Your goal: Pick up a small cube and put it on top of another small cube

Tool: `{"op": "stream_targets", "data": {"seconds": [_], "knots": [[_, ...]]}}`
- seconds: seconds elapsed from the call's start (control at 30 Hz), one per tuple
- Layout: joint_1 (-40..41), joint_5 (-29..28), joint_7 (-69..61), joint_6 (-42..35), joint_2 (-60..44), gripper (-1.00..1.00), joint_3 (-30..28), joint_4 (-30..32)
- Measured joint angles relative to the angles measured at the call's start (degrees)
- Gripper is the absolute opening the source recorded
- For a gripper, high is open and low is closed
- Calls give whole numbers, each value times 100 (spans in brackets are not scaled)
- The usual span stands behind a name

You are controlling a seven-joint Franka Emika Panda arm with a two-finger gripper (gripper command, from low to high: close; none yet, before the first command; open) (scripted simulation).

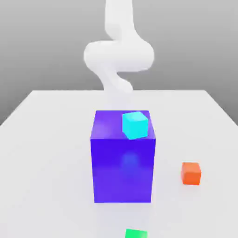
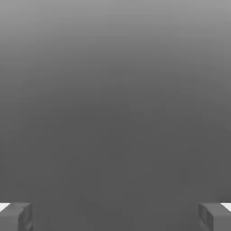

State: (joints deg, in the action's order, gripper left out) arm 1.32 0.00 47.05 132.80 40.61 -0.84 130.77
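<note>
A small cyan cube [image 1: 135, 124] sits slightly turned on the top of a large blue block [image 1: 122, 167], near the top's front right edge. On the table at the exterior view's right lies a small orange cube [image 1: 191, 173]. A small green cube [image 1: 136, 233] is cut off by the frame's lower edge. My white arm [image 1: 118, 56] rises behind the blue block. In the hand view my gripper [image 2: 115, 217] is open, its two grey fingertips [image 2: 16, 216] far apart with nothing between them, in front of plain grey.
The white table [image 1: 46, 153] stretches around the blue block on all sides. The block stands tall in the table's middle, between the arm and the orange and green cubes.
</note>
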Motion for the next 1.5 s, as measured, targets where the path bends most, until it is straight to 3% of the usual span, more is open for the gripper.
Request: {"op": "stream_targets", "data": {"seconds": [0.53,1.07,1.2,1.23,1.5], "knots": [[751,217,634,627,-3354,0,-726,-655],[1796,1012,864,1211,-6728,0,-1150,-1316],[2015,1229,773,1689,-7560,0,-996,-1511],[2054,1269,747,1807,-7722,-100,-950,-1551],[2031,1249,764,1722,-7607,-100,-983,-1522]]}}
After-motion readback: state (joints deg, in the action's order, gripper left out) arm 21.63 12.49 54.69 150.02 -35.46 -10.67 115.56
